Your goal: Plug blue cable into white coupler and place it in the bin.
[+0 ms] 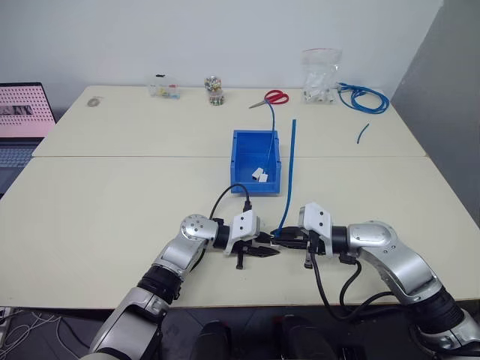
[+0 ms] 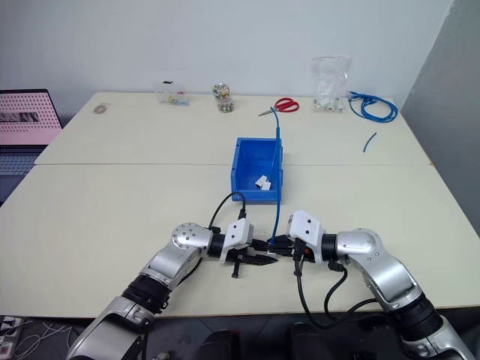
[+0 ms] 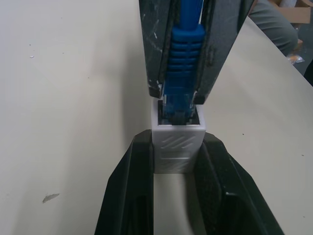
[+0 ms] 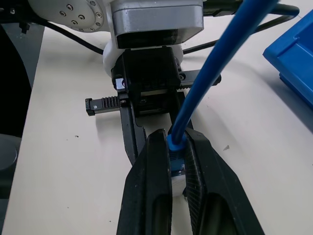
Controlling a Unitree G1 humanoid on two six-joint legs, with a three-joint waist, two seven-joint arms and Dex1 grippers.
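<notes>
Nearest me, the left gripper (image 3: 177, 161) clamps the white coupler (image 3: 177, 147); facing it, the right gripper (image 4: 177, 147) pinches the blue cable (image 1: 289, 176), plug entering the socket along one line. Behind both sits the bin (image 1: 238, 161).

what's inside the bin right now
Two small white blocks lie on the floor of the bin, near its front wall. A thin blue cable hangs over its back rim. The front wall hides the strip of floor just behind it.
</notes>
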